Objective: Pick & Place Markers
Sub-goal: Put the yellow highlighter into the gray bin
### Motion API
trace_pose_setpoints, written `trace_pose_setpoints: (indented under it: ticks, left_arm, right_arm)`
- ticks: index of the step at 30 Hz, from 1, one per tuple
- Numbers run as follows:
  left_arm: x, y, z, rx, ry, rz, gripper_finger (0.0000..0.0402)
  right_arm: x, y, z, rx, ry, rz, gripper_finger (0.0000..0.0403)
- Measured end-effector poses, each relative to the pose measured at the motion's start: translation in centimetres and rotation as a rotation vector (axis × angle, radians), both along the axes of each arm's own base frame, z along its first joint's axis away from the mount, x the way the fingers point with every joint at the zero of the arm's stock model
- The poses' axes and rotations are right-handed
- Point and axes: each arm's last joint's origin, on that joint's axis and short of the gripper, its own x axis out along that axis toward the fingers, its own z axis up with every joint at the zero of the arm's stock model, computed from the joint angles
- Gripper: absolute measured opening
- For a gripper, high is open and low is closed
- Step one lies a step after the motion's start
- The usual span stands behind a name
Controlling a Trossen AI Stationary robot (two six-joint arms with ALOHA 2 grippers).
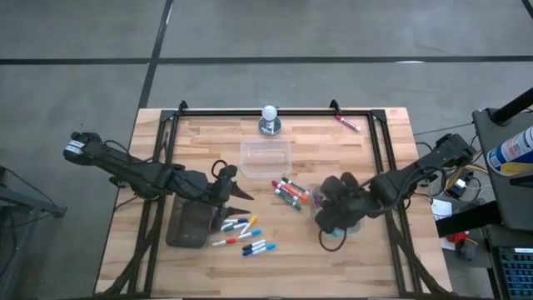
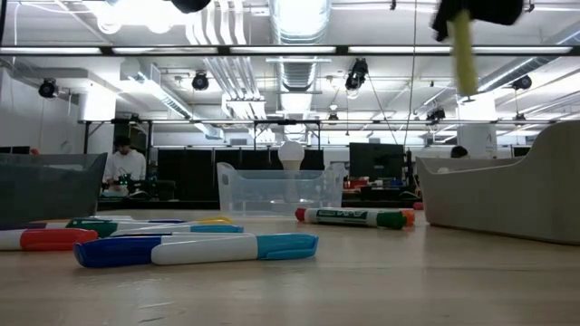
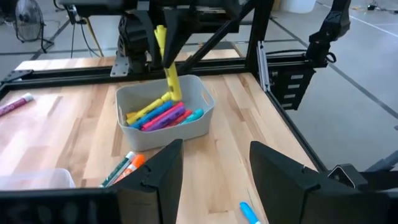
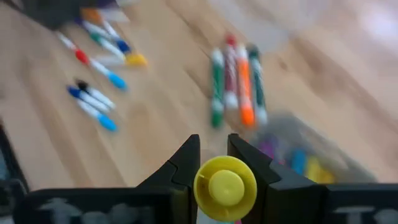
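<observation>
blue marker (image 2: 195, 250) nearest | clear tub (image 2: 279, 188) behind | loose markers (image 1: 246, 233) around

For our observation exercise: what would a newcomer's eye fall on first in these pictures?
First, the right hand holding a yellow marker upright above a grey bin already holding bright markers. Next, loose markers scattered on the wooden table near the open left hand, with an empty clear tub in the middle.
</observation>
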Motion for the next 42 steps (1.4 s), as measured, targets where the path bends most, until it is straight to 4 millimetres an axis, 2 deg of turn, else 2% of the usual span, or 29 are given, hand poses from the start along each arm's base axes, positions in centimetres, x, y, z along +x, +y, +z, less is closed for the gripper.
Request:
trace_pose_setpoints:
  ticks: [4,8,18,23,30,42]
  left_arm:
    - [0.0,0.0,-0.6,-0.004,0.006,0.002,0.0179]
    - [-0.1,0.0,-1.1,-0.019,0.023,0.007,0.0179]
    - [-0.1,0.0,-1.1,-0.041,0.025,0.012,0.0179]
    - [0.0,-0.1,-1.1,-0.065,0.028,0.019,0.0179]
    - [-0.1,0.0,-1.2,-0.065,0.039,0.02,0.0179]
    - [-0.1,0.0,-1.2,-0.06,0.038,0.019,0.0179]
  right_arm:
    - [-1.0,-0.5,-1.0,-0.012,0.137,-0.1,0.0063]
    - [-0.9,-0.4,-2.4,-0.002,0.239,-0.158,0.0063]
    - [1.2,0.2,-6.6,0.013,0.466,-0.17,0.0063]
    - [1.8,0.2,-8.1,-0.001,0.562,-0.14,0.0074]
    - [2.0,0.1,-8.3,-0.025,0.568,-0.132,0.0104]
    - [2.1,0.0,-7.6,-0.043,0.543,-0.132,0.022]
